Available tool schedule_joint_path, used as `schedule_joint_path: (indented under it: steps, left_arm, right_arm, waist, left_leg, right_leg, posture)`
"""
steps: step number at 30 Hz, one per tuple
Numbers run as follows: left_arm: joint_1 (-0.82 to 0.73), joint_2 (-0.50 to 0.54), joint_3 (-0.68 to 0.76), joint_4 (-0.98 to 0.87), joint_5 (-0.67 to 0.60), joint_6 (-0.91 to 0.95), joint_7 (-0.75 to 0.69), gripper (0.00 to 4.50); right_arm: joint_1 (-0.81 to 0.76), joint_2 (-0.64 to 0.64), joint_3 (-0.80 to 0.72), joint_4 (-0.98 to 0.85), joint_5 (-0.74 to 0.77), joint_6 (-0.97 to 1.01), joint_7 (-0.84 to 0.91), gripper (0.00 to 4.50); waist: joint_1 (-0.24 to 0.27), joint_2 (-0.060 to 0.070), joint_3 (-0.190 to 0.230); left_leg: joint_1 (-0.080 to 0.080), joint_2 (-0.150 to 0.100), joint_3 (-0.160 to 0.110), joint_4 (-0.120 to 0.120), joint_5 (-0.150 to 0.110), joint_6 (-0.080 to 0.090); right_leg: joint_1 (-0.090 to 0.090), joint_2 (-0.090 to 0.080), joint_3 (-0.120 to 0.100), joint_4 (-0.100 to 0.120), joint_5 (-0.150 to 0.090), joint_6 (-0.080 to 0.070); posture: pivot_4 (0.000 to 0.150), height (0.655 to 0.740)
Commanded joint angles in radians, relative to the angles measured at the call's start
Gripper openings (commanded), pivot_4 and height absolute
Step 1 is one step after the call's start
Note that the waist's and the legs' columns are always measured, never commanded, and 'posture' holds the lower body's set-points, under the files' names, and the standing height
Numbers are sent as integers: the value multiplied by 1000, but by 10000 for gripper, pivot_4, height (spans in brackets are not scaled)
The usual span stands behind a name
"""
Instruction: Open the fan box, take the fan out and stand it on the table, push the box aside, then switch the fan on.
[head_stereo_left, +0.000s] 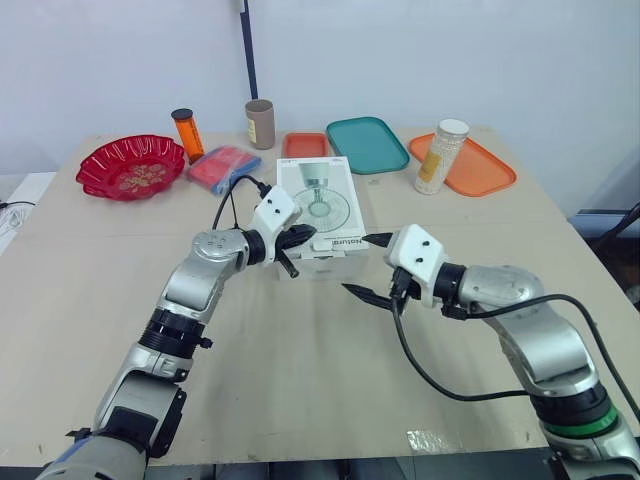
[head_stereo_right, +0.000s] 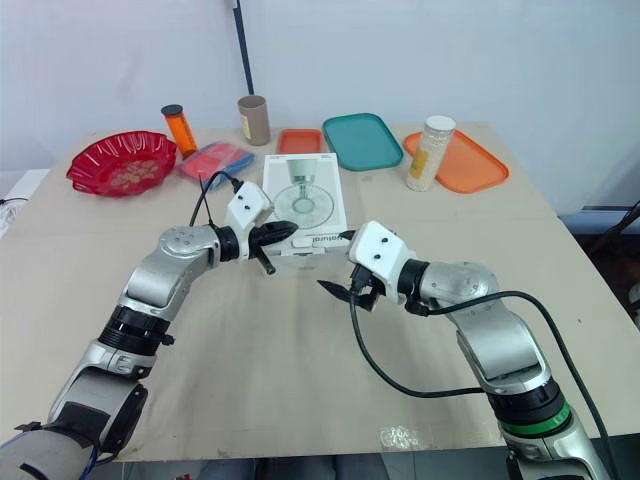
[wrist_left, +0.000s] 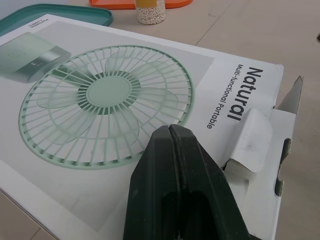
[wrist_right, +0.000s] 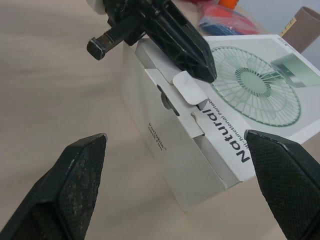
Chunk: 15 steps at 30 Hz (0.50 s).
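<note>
The white fan box (head_stereo_left: 322, 200) lies flat in the middle of the table, a green fan printed on its top. Its near end faces me, and the tuck flap (wrist_right: 187, 89) there sticks up a little out of its slot. My left gripper (head_stereo_left: 306, 236) is shut with nothing in it, its tip resting on the box top (wrist_left: 110, 95) just behind that flap. My right gripper (head_stereo_left: 367, 265) is wide open in front of the near end, at the box's right corner, one fingertip (wrist_right: 82, 172) on each side of the end face, not touching it.
Along the back of the table stand a red bowl (head_stereo_left: 130, 167), an orange bottle (head_stereo_left: 187, 133), a red and blue packet (head_stereo_left: 222, 166), a brown cup (head_stereo_left: 260, 124), a small orange tray (head_stereo_left: 305, 145), a teal tray (head_stereo_left: 366, 143) and an orange tray (head_stereo_left: 480, 170) with a jar (head_stereo_left: 440, 155).
</note>
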Motion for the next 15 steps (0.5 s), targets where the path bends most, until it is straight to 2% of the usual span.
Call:
schedule_joint_path:
  steps: [1, 9, 15]
  left_arm:
    - [12, 19, 3, -24, 0, 20, -6, 479]
    - [12, 32, 10, -35, -9, 41, -6, 479]
    - [5, 26, 7, -28, -13, 44, 0, 479]
  right_arm:
    - [-20, 11, 17, 35, -31, -45, -12, 45000]
    - [-5, 20, 25, 68, -57, -73, -13, 45000]
    - [56, -2, 32, -2, -32, -44, 26, 45000]
  waist:
    - [0, 0, 0]
    - [0, 0, 0]
    - [0, 0, 0]
  left_leg:
    - [0, 0, 0, 0, 0, 0]
    - [0, 0, 0, 0, 0, 0]
    - [0, 0, 0, 0, 0, 0]
  right_leg:
    - [0, 0, 0, 0, 0, 0]
    - [0, 0, 0, 0, 0, 0]
    - [0, 0, 0, 0, 0, 0]
  posture:
    - [1500, 7400]
    - [1500, 7400]
    - [1500, 7400]
